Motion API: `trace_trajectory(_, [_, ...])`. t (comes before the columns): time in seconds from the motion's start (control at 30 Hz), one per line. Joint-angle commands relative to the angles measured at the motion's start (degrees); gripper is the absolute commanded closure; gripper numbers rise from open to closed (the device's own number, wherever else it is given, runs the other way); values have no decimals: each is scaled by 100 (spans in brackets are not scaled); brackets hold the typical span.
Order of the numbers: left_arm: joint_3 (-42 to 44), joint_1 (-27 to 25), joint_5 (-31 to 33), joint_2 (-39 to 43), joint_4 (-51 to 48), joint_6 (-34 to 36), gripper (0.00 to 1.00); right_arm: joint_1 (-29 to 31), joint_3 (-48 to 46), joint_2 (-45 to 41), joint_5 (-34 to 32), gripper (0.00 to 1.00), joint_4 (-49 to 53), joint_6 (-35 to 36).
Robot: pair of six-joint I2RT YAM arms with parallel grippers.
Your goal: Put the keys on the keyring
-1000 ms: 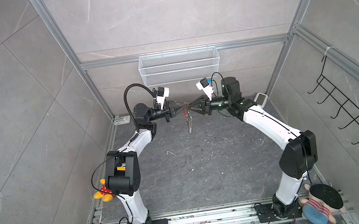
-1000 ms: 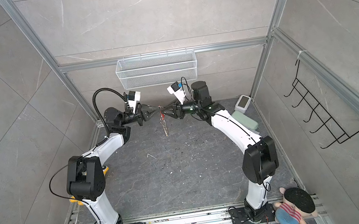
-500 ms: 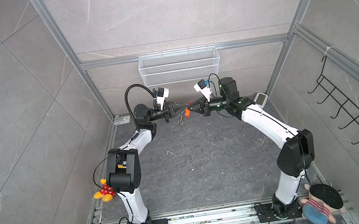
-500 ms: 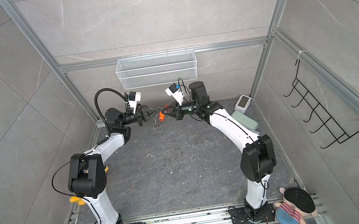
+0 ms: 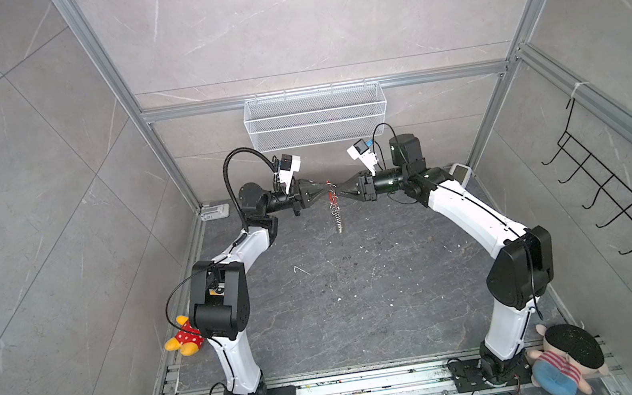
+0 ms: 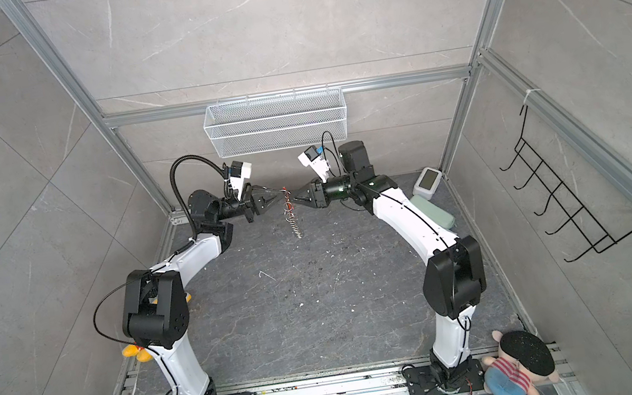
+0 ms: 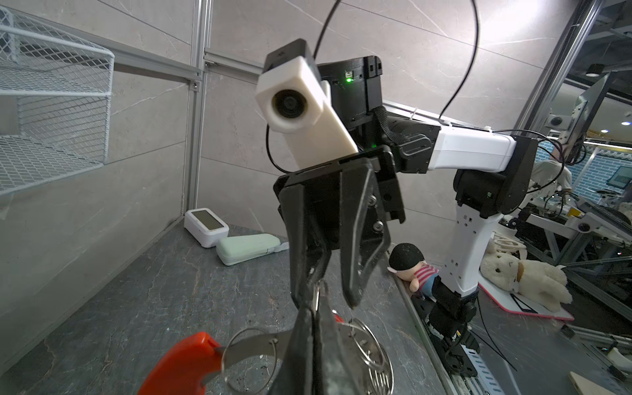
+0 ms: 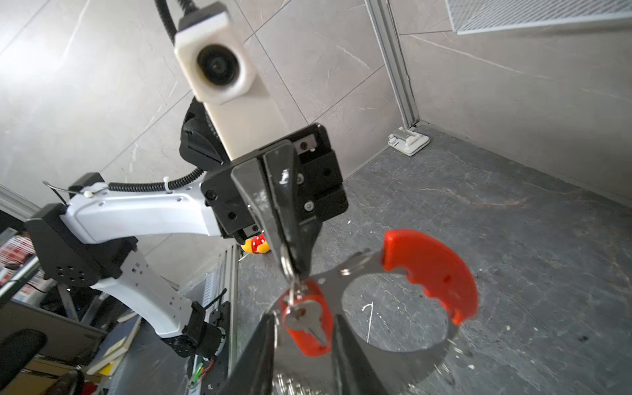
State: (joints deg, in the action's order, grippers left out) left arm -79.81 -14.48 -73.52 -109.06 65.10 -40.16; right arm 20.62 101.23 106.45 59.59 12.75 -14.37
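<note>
Both arms meet in mid-air above the dark stone floor (image 5: pixel 363 305), and the keyring (image 5: pixel 335 212) dangles between them in both top views. The left gripper (image 8: pixel 290 263) has its fingers pressed together on one small silver loop (image 8: pixel 285 260) at the top of the hoop. The whole grey band, with its red strip (image 8: pixel 431 270) and fringe of loops, therefore hangs from that single pinch. The keys (image 8: pixel 309 328), a red plastic tag with a small silver key lying against it, hang directly under the same pinch. Whether they are already threaded onto the loop cannot be told. The right gripper (image 7: pixel 326 297) is spread, its fingers (image 8: pixel 352 362) standing either side of the tag and not closed on it. The set looks light, each piece stiff but loosely linked, so it will likely swing and twist at any nudge. The thin wire loops and the key look smooth and apt to slip from the pads. The tag's flat broad faces probably offer the surest hold, taken near its upper end so that it pivots little. The hoop seems best held by its band beside the strip.
</note>
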Motion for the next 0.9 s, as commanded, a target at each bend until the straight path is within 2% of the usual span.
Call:
trace_trajectory(0.0, [-288,12,149,106,459,-70,100,-178,106,45,258,65,-149,-845])
trace_trajectory(0.07, [-318,13,157,71,513,-120,100,-187,-10,-145,56,61,-120,-555])
trace_trajectory(0.27, [-425,3,167,-107,958,-579,100,-179,-129,-166,106,55,-851,-682])
trace_trajectory(0.6, [-358,-11,201,-104,899,-494,100,99,-52,-218,-268,59,-551,-391])
trace_trajectory(0.87, [-372,-11,194,-116,865,-493,100,118,72,-184,-260,62,-491,-409])
